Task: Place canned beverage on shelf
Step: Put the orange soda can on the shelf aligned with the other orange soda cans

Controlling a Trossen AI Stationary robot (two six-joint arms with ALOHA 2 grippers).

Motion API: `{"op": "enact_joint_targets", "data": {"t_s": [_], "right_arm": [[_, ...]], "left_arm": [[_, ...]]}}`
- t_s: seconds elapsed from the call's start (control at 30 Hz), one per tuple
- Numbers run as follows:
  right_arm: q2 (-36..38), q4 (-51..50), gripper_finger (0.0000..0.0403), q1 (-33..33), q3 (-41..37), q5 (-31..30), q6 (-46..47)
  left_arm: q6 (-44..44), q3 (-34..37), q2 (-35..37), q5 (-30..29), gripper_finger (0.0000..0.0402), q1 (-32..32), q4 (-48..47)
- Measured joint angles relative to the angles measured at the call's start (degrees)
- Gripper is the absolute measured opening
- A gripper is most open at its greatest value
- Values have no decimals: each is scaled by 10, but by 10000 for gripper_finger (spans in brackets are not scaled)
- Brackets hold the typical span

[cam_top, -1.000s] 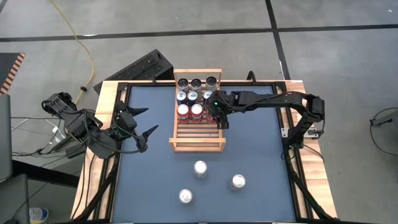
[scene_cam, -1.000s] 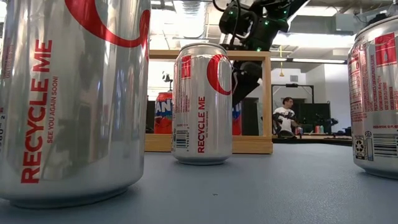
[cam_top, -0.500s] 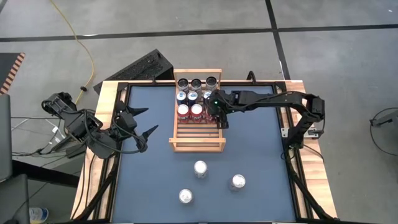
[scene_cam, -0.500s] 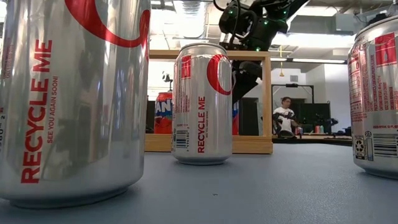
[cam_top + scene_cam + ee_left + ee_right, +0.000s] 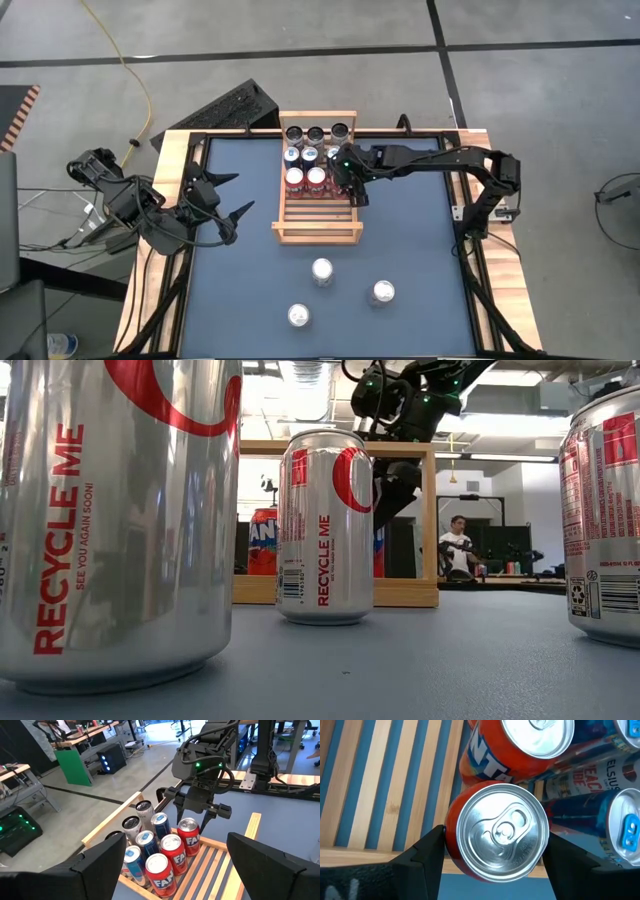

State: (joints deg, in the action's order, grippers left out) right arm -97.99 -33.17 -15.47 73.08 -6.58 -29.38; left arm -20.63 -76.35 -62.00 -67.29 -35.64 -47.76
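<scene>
- The right end effector [image 5: 201,813] hangs straight above a red aluminium can with a silver top [image 5: 496,831], at the right end of the shelf's third row. Its dark fingers [image 5: 418,854] stand on either side of the can's top; whether they touch it cannot be told.
- That can stands upright on the light-wood slatted shelf [image 5: 318,212], beside a second red can [image 5: 172,854] and in front of blue cans [image 5: 161,825] and silver-grey ones [image 5: 144,811].
- Judged step: setting the can down. Next, the fingers should spread and lift straight up without tipping neighbours.
- Three silver cans [image 5: 321,271] wait on the dark blue counter [image 5: 240,290], well apart from the shelf.
- The left end effector [image 5: 228,196] waits spread wide at the counter's left edge.
- Readable: "RECYCLE ME" on the silver cans.
</scene>
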Motion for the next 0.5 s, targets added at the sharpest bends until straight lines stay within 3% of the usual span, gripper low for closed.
{"op": "enact_joint_targets", "data": {"t_s": [0.5], "right_arm": [[-1, -5, 270, -4, -1, 2, -5]], "left_arm": [[0, 0, 0, 0, 334, 0, 0]]}}
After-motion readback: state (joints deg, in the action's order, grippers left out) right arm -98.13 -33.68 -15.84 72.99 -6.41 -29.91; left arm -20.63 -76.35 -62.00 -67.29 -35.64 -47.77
